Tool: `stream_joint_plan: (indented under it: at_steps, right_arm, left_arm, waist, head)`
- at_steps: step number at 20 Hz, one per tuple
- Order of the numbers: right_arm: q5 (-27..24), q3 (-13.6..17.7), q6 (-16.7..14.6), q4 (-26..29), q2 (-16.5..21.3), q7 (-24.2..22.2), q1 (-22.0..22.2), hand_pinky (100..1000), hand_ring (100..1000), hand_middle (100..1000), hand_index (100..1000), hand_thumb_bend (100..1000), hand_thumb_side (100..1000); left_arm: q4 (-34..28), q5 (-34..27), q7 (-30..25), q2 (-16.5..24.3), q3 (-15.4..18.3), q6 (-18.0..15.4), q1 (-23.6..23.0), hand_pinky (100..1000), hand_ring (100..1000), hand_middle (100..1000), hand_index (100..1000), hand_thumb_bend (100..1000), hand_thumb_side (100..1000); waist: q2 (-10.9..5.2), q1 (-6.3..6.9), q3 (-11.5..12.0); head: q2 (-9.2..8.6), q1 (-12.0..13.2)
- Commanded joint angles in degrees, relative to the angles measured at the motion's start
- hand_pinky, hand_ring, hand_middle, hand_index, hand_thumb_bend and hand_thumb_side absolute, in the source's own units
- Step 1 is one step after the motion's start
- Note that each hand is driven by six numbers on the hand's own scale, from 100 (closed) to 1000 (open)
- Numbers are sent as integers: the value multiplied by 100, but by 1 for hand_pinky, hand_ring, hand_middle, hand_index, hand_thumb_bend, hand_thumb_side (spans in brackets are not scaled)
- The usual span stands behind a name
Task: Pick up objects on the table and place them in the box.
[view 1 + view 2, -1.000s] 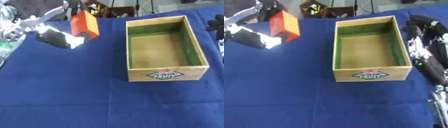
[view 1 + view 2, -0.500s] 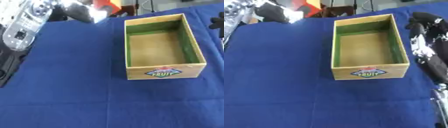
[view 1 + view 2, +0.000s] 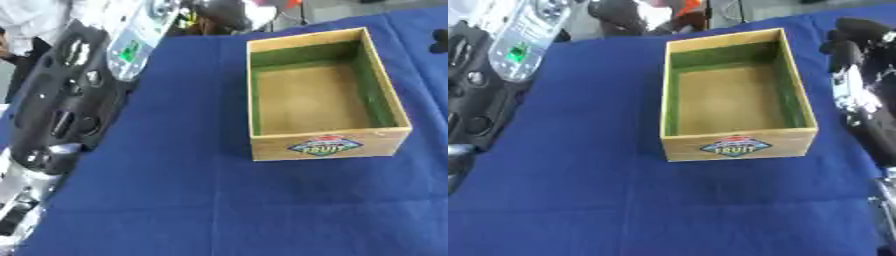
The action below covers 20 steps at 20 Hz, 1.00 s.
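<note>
Worktop (image 3: 219,200) under blue cloth | wooden fruit box (image 3: 732,97) upright, interior bare | left arm (image 3: 70,100) left of box | right hand (image 3: 859,60) right of box, fingers relaxed, holding nothing | left hand (image 3: 627,15) beyond box's far-left corner, grip indeterminate | orange object (image 3: 689,6) against it.

Bench (image 3: 219,200) covered by a deep blue cloth, filling nearly the whole view and lying a little askew. Beyond its far edge, a strip of grey floor (image 3: 350,9) in bright light. Also there, some dark shapes too blurred to make out.
</note>
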<state>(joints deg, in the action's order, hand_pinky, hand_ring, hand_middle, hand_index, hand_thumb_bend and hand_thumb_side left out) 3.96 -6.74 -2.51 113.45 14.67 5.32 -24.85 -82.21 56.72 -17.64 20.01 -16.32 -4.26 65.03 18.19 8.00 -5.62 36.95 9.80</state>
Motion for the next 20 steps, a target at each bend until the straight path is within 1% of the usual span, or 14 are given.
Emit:
stream_joint_plan:
  at_steps: [1, 5, 12, 20]
  right_arm:
    - [-39, 2, -33, 114, 46, 48, -118, 977, 850, 598, 798, 100, 519]
    - [-53, 11, -60, 114, 34, 98, -156, 977, 849, 598, 798, 100, 516]
    - [-59, 8, -74, 114, 28, 117, -187, 978, 849, 598, 799, 100, 517]
    - [-60, -2, -78, 114, 22, 97, -216, 978, 850, 597, 799, 100, 519]
  left_arm:
    - [228, 287, 240, -246, 70, -69, 160, 246, 353, 276, 485, 100, 330]
    - [459, 636, 471, -464, 27, -183, 157, 248, 352, 276, 485, 100, 333]
    - [911, 1278, 705, -829, -29, -508, 31, 249, 350, 273, 483, 100, 361]
    - [1362, 1745, 865, -1066, -76, -777, -110, 260, 354, 274, 485, 100, 380]
  waist:
    - [-81, -52, -28]
    - [-43, -45, -86]
    - [16, -36, -137]
    - [59, -42, -160]
  head:
    - [-93, 63]
    - [-128, 105]
    - [-171, 102]
    - [-204, 99]
